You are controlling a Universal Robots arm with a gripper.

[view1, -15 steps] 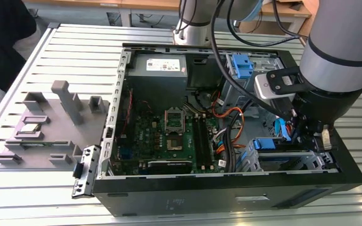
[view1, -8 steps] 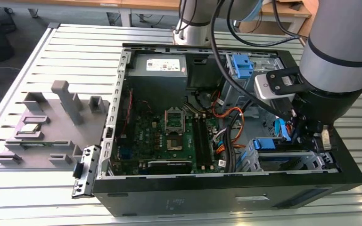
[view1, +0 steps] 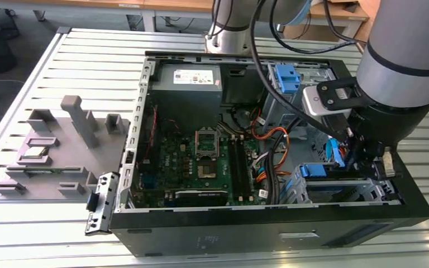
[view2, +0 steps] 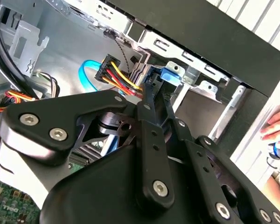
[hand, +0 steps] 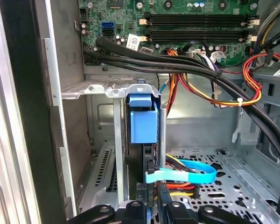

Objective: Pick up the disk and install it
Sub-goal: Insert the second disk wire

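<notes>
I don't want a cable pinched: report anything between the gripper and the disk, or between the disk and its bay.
The disk stands in its metal bay, so nothing visible blocks it there. Between it and the gripper, a light blue flat cable and coloured wires cross at its near edge.

Even, bright light washed the slatted worktop (view1: 87,61) in the exterior view, glaring palest toward eleven o'clock — the open computer case (view1: 274,215) held deep shadow inside. In the second wrist view the near black hand (view2: 154,93) sat soft, slightly blurred. The first wrist view stayed crisp, evenly lit.
</notes>
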